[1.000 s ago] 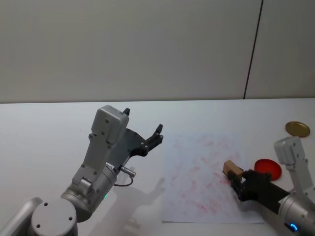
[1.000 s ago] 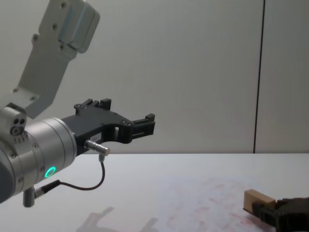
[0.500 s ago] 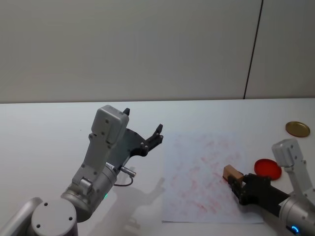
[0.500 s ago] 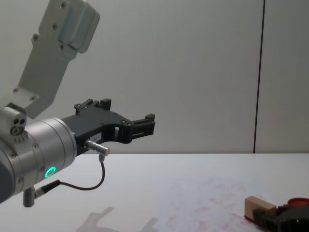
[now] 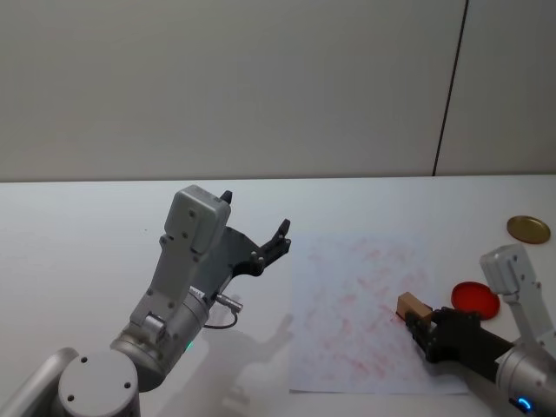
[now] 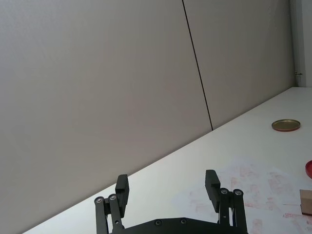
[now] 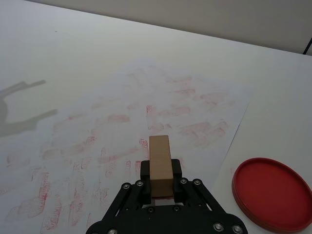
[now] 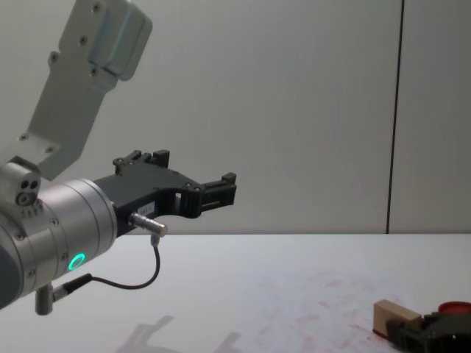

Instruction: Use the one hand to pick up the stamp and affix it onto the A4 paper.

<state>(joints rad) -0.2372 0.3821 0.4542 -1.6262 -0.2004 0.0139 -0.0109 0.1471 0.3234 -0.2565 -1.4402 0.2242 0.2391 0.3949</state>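
Over the right half of the white, red-smudged rectangular A4 paper [image 5: 347,287], the black 2-fingered right gripper [image 7: 160,171] clamps the small tan wooden stamp [image 7: 159,153], long axis jutting forward, sheet directly beneath; the left gripper [image 6: 166,181] idles aloft, fingers apart.

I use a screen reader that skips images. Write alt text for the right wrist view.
The right gripper holds a tan wooden stamp between its fingers over the A4 paper, covered in smudged red prints. A round red ink pad lies beside the paper.

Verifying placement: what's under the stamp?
The A4 paper lies beneath the stamp, clamped by the right gripper; left gripper idles raised, open. The stamp's underside and contact with the sheet are hidden.
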